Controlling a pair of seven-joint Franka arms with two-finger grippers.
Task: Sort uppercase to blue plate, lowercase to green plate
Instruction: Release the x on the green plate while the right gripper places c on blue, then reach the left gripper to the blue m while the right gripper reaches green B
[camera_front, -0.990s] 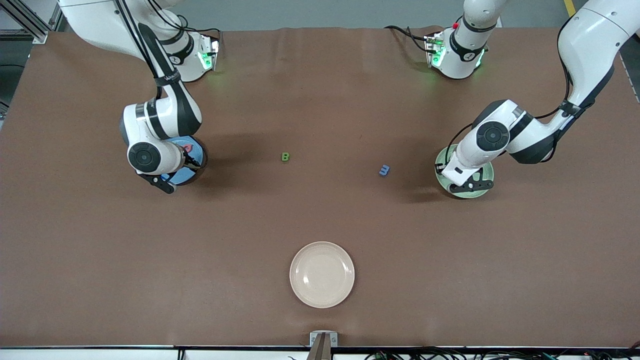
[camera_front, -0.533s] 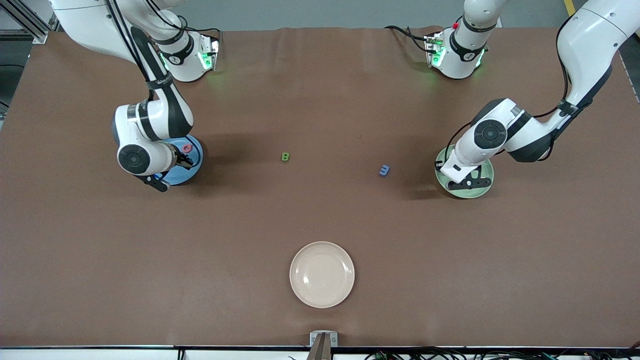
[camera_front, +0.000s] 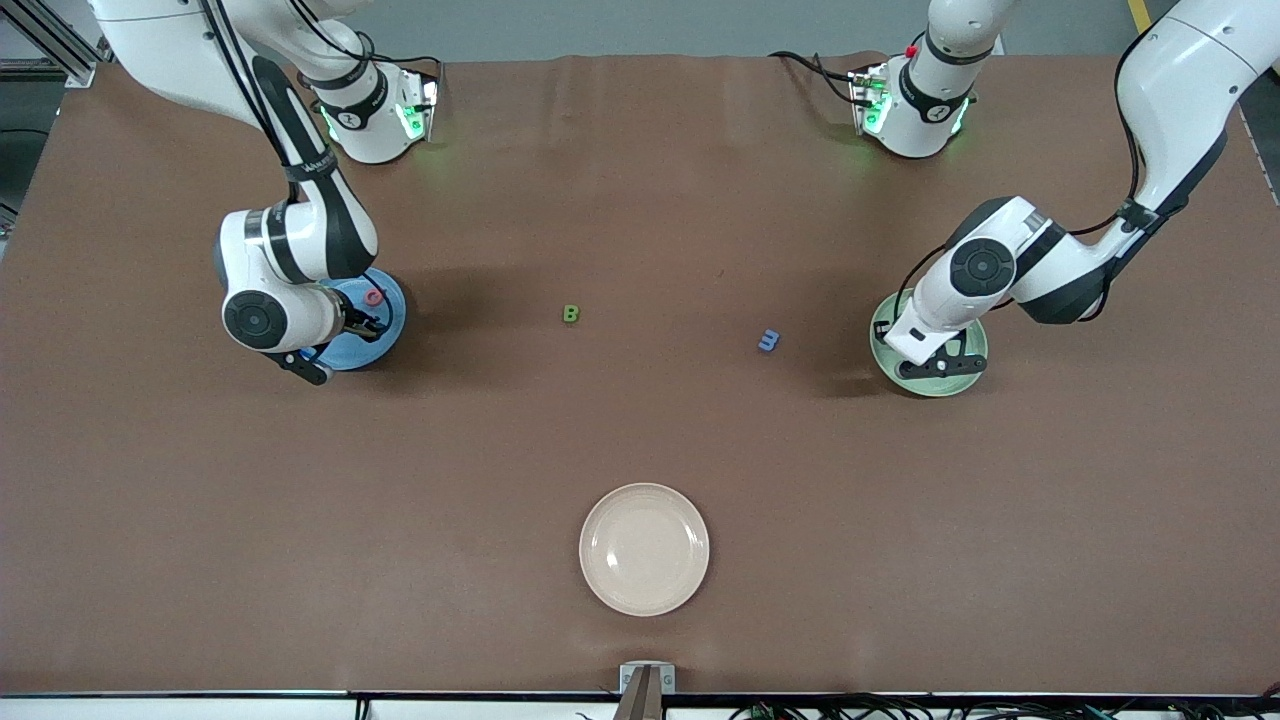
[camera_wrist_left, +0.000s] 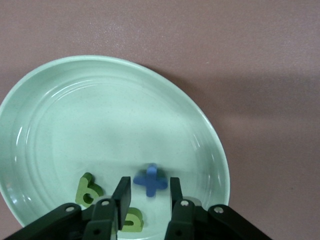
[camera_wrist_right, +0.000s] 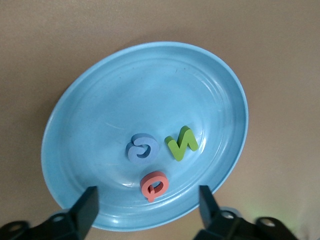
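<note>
The blue plate (camera_wrist_right: 100, 115) holds the blue C/G (camera_wrist_right: 141, 148), the green N (camera_wrist_right: 182, 143) and the red Q (camera_wrist_right: 154, 184). My right gripper (camera_wrist_right: 147, 205) is open and empty just above this plate (camera_front: 393, 322). The green plate (camera_wrist_left: 100, 110) holds the blue x (camera_wrist_left: 150, 181), the green d/p letter (camera_wrist_left: 89, 190) and the green u (camera_wrist_left: 131, 220). My left gripper (camera_wrist_left: 148, 197) is open and empty low over this plate (camera_front: 972, 372), right by the x. The green B (camera_front: 570, 313) and the blue m (camera_front: 768, 341) lie on the table between the two plates.
A cream plate (camera_front: 644, 549) sits near the table's front edge, nearer to the front camera than the loose letters. The brown mat (camera_front: 640, 430) covers the whole table. Both arm bases stand along the top edge.
My right hand has shifted toward the right arm's end of the table, uncovering more of the blue plate and the red Q. My left hand has moved only slightly over the green plate.
</note>
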